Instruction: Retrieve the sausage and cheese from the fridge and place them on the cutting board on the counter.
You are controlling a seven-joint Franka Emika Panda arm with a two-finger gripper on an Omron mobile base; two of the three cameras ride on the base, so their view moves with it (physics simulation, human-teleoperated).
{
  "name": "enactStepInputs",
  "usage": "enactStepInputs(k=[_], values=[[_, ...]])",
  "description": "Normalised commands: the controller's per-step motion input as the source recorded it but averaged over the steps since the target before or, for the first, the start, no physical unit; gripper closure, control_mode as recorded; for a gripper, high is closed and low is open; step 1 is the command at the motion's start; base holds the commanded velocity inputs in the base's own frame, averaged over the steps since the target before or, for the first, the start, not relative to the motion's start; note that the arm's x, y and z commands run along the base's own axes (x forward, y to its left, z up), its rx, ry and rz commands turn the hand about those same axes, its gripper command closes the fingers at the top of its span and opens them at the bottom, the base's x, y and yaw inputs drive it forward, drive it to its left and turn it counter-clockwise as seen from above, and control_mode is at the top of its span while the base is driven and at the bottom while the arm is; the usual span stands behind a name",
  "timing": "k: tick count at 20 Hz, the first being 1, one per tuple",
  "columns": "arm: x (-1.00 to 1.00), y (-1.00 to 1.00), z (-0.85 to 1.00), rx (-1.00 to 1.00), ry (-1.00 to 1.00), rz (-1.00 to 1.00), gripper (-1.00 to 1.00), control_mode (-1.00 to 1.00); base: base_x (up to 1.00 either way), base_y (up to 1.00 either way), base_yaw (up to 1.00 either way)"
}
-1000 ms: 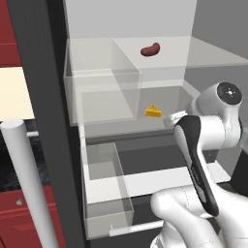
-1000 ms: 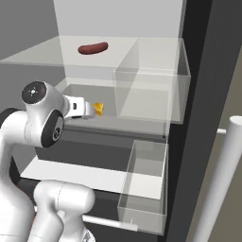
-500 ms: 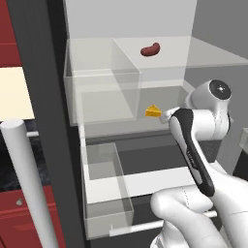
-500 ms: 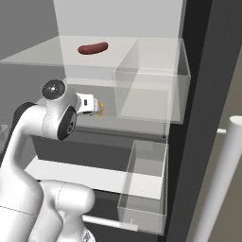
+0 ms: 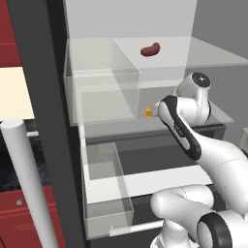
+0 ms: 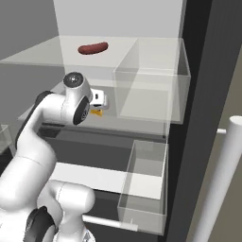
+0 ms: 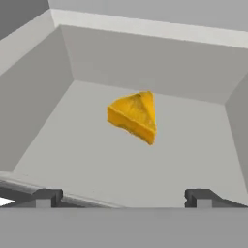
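The fridge (image 5: 208, 59) stands open in front of me. On its upper clear shelf lies the dark red sausage (image 5: 150, 49) (image 6: 93, 47). One shelf down sits the yellow-orange cheese (image 5: 148, 112) (image 6: 97, 112) (image 7: 134, 116), a small wedge on the pale floor. My gripper (image 7: 123, 198) is open and empty, aimed straight at the wedge and a short way in front of it. In the base views my hand (image 6: 98, 99) reaches onto that middle shelf and covers part of the wedge. The cutting board is out of view. A strip of the black counter (image 5: 10, 164) shows at the far left.
A clear bin (image 5: 101, 82) (image 6: 151, 90) hangs on the inside of the fridge door. A lower clear bin (image 5: 104, 186) (image 6: 144, 184) sticks out toward me. The fridge door's white bar handle (image 5: 29, 184) (image 6: 222, 179) stands close by. Red cabinets (image 5: 19, 218) sit under the counter.
The arm has reached forward and the hand has gone further onto the middle shelf, closer to the cheese. The jaws have stayed open. Sausage and cheese have not moved.
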Motion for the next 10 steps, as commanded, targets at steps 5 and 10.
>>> enactStepInputs(k=[5,10], values=[[0.70,0.00,-0.50,0.00,0.08,0.01,-1.00,-1.00,0.00,0.00,0.00],[0.68,0.00,-0.27,0.01,0.09,0.00,-1.00,-1.00,0.00,0.00,0.00]])
